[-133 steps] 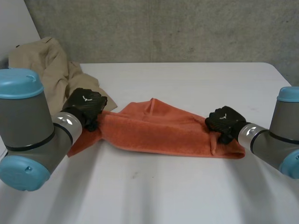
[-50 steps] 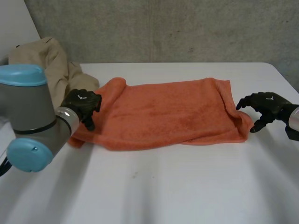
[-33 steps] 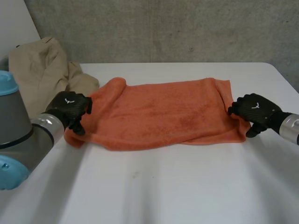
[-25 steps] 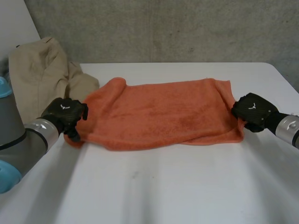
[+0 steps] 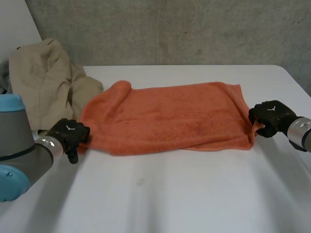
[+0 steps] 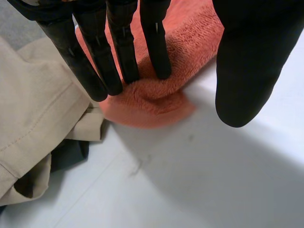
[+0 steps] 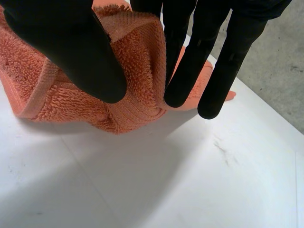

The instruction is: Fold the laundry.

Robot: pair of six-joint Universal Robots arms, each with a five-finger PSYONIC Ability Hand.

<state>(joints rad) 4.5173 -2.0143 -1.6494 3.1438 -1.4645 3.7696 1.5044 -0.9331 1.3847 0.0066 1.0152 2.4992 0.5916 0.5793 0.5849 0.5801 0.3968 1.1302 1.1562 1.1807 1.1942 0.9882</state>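
The orange towel [image 5: 165, 119] lay flat across the white table [image 5: 184, 194], with the left hand [image 5: 69, 133] resting straight fingers [image 6: 121, 57] on its near left corner, thumb [image 6: 247, 71] spread off it, the right hand [image 5: 269, 115] pinching its right edge, tan clothes [image 5: 43, 82] beside its left end, and bare table in front.

Folded orange towel [image 5: 165, 116], spread flat across mid-table, far-left corner rolled; crumpled beige garment [image 5: 43, 82] beside its left end

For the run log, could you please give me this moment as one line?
left hand open, fingers on orange towel corner | right hand pinches orange towel right edge
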